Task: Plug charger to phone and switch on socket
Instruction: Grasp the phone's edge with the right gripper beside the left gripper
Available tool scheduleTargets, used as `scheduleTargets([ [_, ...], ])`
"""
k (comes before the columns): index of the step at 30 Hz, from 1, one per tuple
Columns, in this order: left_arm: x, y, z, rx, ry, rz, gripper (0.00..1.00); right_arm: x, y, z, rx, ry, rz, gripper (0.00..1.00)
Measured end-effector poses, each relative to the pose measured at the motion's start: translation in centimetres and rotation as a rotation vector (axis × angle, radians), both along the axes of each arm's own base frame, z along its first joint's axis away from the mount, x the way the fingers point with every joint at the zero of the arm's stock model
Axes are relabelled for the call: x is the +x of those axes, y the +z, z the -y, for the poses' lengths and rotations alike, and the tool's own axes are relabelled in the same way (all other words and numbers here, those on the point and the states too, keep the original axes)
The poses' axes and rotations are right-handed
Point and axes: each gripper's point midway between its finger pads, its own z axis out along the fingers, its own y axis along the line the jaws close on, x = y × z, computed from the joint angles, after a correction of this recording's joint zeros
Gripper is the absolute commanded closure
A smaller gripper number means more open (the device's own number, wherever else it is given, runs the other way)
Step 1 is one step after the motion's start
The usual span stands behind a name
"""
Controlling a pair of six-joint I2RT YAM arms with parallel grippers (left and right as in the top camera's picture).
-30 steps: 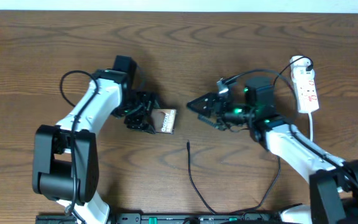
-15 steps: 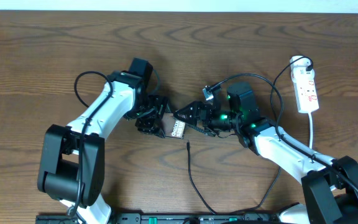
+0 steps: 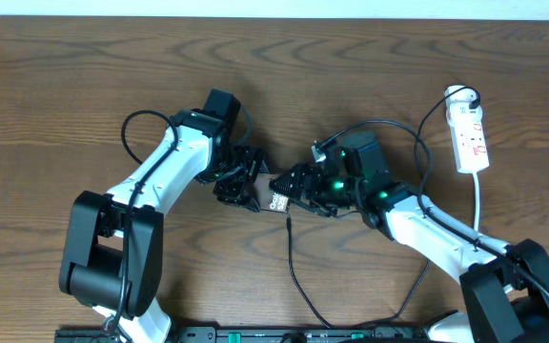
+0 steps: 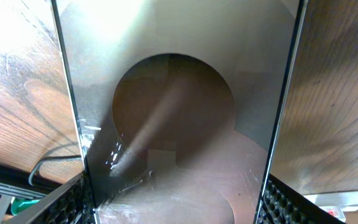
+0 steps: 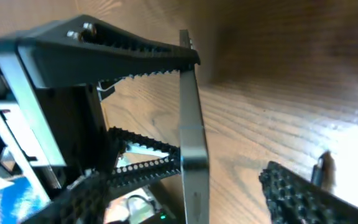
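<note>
black ridged fingers (image 4: 73,200) of the left gripper (image 3: 246,188) are clamped on two opposite edges of the flat dark brown-black smartphone (image 4: 179,106). its face, with a darker round shape, fills the left wrist view. the phone is tilted steeply, so from overhead only a squarish part with white lettering shows.

the right gripper (image 3: 284,185) faces the phone from the other side. its jaws are parted with the phone's thin edge between them. the one finger (image 5: 306,196) that shows clearly stands apart from the phone, so this gripper holds nothing.

the long thin black charger cable (image 3: 290,250) lies on the brown wooden table (image 3: 55,86). its small connector tip is just beside the phone, on the robot's side, and not plugged in.

the short white power strip with red marks (image 3: 470,138) lies well apart from the phone, out on the right arm's side.
</note>
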Motion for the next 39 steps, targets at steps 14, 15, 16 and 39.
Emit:
scheduleTargets([
  [14,-1.0,0.1,1.8,-0.008,-0.038,-0.008,0.92,-0.5,-0.8,-1.0,-0.063,-0.01,0.03,0.38],
  [15,-1.1,0.1,1.9,-0.009,-0.04,-0.008,0.93,-0.5,-0.9,-1.0,-0.068,-0.015,0.032,0.39],
  [16,-1.2,0.1,2.1,-0.012,-0.044,-0.008,0.93,-0.4,-0.9,-1.0,-0.071,-0.018,0.034,0.41],
  [39,-1.4,0.4,2.9,-0.037,-0.045,-0.017,0.93,-0.4,-1.5,-1.3,-0.124,-0.04,0.069,0.69],
])
